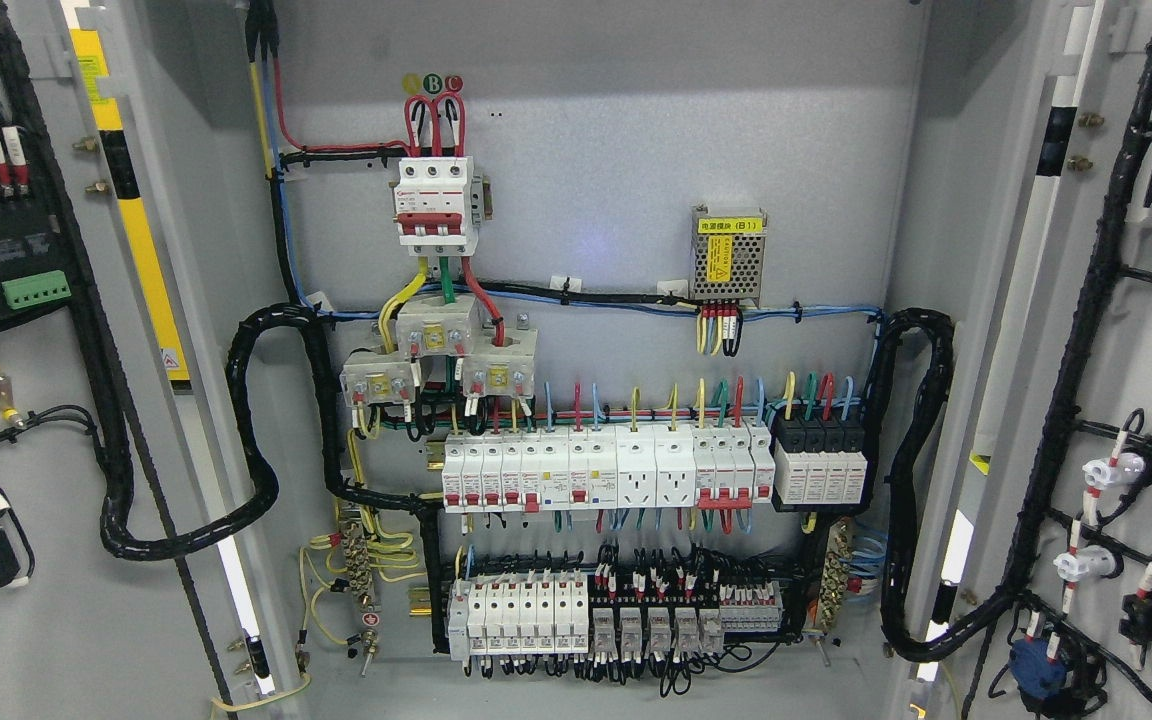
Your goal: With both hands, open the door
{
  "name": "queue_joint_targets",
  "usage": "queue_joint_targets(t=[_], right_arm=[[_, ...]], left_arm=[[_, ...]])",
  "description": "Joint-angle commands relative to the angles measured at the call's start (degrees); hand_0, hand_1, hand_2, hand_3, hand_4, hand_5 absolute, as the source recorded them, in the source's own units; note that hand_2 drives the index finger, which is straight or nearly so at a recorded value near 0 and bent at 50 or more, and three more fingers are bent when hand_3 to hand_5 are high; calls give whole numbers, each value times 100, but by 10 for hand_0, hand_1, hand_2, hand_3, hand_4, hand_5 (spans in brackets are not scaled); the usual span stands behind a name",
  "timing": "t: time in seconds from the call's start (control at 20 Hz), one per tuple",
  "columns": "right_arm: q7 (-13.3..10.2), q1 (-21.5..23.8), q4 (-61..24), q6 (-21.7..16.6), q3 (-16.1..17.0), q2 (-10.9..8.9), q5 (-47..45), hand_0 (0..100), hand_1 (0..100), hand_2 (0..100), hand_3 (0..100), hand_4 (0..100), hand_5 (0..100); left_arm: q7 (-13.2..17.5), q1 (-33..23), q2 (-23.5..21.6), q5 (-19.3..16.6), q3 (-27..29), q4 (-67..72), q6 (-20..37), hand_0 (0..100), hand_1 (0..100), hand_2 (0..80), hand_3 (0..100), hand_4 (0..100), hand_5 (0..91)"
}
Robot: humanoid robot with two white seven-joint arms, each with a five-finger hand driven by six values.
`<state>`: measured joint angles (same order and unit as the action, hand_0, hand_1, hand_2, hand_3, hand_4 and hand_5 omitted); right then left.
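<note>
Both doors of the grey electrical cabinet stand swung wide open. The left door fills the picture's left edge, its inner face carrying terminals and a black cable loom. The right door fills the right edge, with wired switches and lamps on its inner face. Between them the cabinet's back panel is fully exposed. Neither of my hands nor any arm shows in the head view.
On the back panel sit a red-and-white main breaker, a small power supply, a row of white breakers and a lower terminal row. Thick black cable looms hang from both door hinges.
</note>
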<state>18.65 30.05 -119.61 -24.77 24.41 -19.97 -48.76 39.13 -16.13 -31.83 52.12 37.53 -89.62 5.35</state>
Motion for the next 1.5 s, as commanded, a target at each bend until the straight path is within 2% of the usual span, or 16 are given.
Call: queue_joint_targets(t=[0.0,0.2,0.35,0.45,0.6,0.8,0.9,1.05,1.15,1.25,1.35,1.45], right_arm=[[-2,10,-10,-11,63,2,-10,202,121,0,0,0,0],[-2,54,-10,-28,-33,-24,-10,202,121,0,0,0,0],[-2,98,-10,-55,-165,-191,-10,202,122,0,0,0,0],[-2,89,-10,-63,-218,-296,-19,201,121,0,0,0,0],[-2,54,-10,-63,-279,-428,-37,201,122,0,0,0,0],[-2,-60,-18,-72,-525,-595,-37,201,122,0,0,0,0],[-2,-174,-19,-72,-744,-595,-37,201,122,0,0,0,0],[-2,-183,-10,-63,-1192,-630,-28,201,122,0,0,0,0],[-10,-183,-10,-72,-1535,-639,-28,201,122,0,0,0,0],[-2,-175,-10,-63,-1834,-630,-11,201,122,0,0,0,0],[-2,-166,17,-55,-2202,-630,42,201,122,0,0,0,0],[-2,-122,113,-37,-2702,-613,60,201,122,0,0,0,0]], left_arm=[[-28,-92,19,140,-114,-555,-25,0,0,0,0,0,0],[-37,-92,125,149,-167,-969,-324,0,0,0,0,0,0],[-37,-101,142,158,-211,-1206,-324,0,0,0,0,0,0],[-37,-109,160,149,-456,-1399,-324,0,0,0,0,0,0],[-46,-206,405,131,-799,-1856,-324,0,0,0,0,0,0],[-72,-232,590,88,-1098,-2051,-316,0,0,0,0,0,0],[-81,-267,748,-44,-1309,-2042,-298,0,0,0,0,0,0],[-81,-320,1108,-501,-1502,-2051,-281,0,0,0,0,0,0],[-116,-329,1232,-528,-1582,-2051,-272,0,0,0,0,0,0],[-439,-329,1285,-528,-1661,-2051,-272,0,0,0,0,0,0],[-940,-355,1294,-545,-1836,-2042,-272,0,0,0,0,0,0],[-1301,-513,1303,-851,-2134,-1990,-272,0,0,0,0,0,0]])
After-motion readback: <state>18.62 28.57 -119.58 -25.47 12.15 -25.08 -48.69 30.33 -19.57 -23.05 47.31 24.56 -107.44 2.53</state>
